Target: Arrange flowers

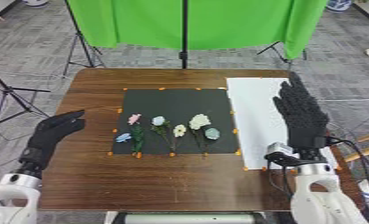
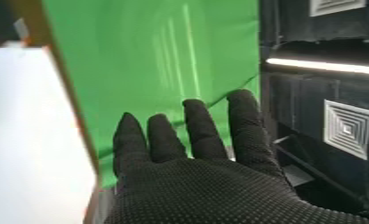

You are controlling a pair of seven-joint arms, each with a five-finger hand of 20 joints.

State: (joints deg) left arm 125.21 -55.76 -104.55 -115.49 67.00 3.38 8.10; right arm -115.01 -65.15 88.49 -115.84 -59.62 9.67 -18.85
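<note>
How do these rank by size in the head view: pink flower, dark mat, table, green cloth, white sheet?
1. Table
2. Green cloth
3. Dark mat and white sheet: too close to rank, as the right hand hides part of the sheet
4. Pink flower

Looks like a robotics lab or studio: green backdrop (image 1: 194,25) hung on a stand behind the bench (image 1: 163,185), tripods (image 1: 78,45) on grey tiled floor (image 1: 145,56), orange marks round the black mat (image 1: 176,102) & white sheet (image 1: 256,120), cables w/ robot arms.
</note>
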